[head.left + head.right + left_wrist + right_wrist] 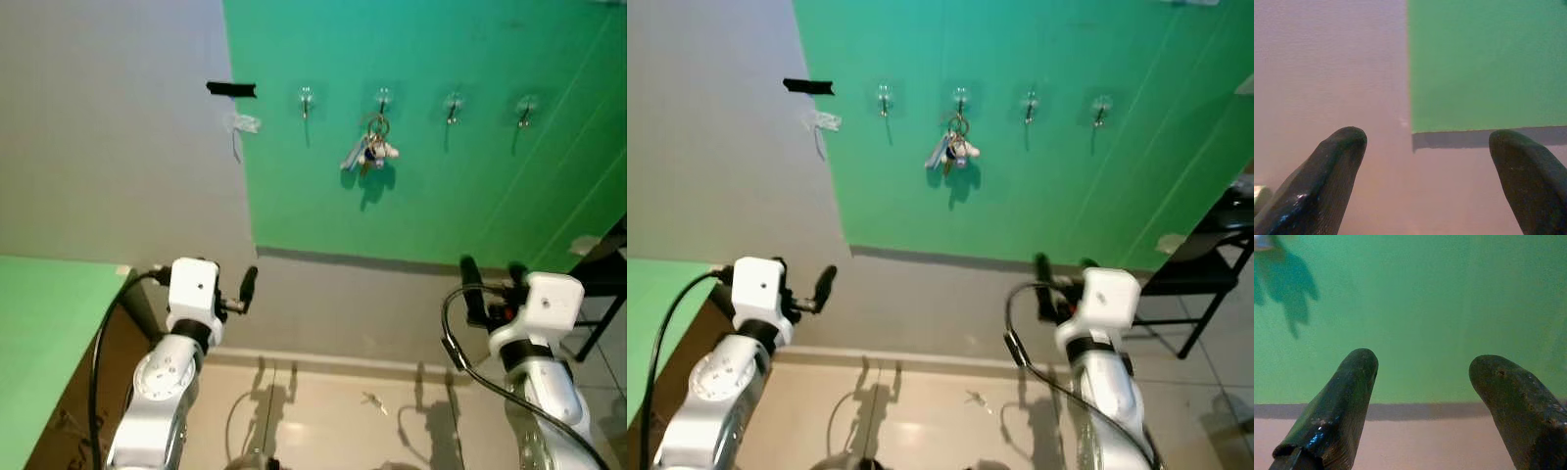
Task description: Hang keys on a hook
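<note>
Keys: the keys [370, 152] hang on the second hook [383, 98] from the left, up on the green wall [441, 196] (job looks done).
Other hooks: three more hooks sit in the same row, bare.
Left gripper: the left gripper [1425, 181] is low and near, fingers apart, holding nothing.
Right gripper: the right gripper [1422, 406] is low too, fingers apart, holding nothing.
Risk: I think a bump from a rising arm could knock the keys off.

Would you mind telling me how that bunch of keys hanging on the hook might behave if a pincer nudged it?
The bunch of keys hangs loosely from one hook, so it would probably swing. Its separate pieces on a ring would likely splay and flop. It looks small, probably light.
</note>
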You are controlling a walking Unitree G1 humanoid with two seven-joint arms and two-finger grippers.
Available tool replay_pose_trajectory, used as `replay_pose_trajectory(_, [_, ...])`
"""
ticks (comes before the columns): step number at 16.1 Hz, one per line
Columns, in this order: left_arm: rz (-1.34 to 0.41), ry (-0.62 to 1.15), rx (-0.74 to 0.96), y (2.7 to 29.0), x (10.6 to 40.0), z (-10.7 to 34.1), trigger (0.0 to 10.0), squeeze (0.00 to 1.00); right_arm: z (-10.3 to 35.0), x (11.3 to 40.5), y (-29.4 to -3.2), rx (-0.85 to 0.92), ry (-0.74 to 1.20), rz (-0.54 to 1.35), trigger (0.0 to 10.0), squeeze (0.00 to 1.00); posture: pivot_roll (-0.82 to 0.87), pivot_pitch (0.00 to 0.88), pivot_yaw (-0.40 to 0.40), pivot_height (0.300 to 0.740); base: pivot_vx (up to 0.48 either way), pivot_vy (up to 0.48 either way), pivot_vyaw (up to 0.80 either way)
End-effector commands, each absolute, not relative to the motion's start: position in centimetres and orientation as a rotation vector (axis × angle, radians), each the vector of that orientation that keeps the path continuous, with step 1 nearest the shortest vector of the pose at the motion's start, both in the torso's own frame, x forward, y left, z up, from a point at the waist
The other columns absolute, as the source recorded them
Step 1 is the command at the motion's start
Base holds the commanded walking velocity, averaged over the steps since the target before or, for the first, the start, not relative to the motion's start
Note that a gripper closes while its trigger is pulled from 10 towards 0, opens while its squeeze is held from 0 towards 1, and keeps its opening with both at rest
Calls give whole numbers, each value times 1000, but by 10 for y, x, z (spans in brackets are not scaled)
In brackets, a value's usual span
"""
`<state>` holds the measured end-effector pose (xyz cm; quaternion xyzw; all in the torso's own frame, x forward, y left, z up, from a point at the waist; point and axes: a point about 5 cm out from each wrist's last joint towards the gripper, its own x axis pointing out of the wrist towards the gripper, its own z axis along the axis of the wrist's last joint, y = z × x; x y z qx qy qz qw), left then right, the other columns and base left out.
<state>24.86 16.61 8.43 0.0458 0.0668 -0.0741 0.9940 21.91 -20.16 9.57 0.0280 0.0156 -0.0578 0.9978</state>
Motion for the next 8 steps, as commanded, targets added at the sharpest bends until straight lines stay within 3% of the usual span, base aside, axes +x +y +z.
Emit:
replay_pose_trajectory(1, [-194, 158, 83, 161, 247, 80, 10000, 0, 94, 214, -203, 58, 32, -141, 10000, 0, -132, 0, 20, 722, 0, 0, 0])
replay_pose_trajectory(3, [-271, 164, 98, 149, 256, 78, 10000, 0, 76, 216, -185, 26, 106, -23, 10000, 0, -145, 0, 29, 722, 0, 0, 0])
replay_pose_trajectory(6, [-293, 185, 48, 140, 257, 76, 10000, 0, 73, 221, -179, 41, 114, -9, 10000, 0, -149, 0, 22, 722, 0, 0, 0])
replay_pose_trajectory(8, [-298, 201, 24, 140, 256, 74, 10000, 0, 74, 223, -173, 33, 117, 26, 10000, 0, -149, 9, 20, 722, 0, 452, 0])
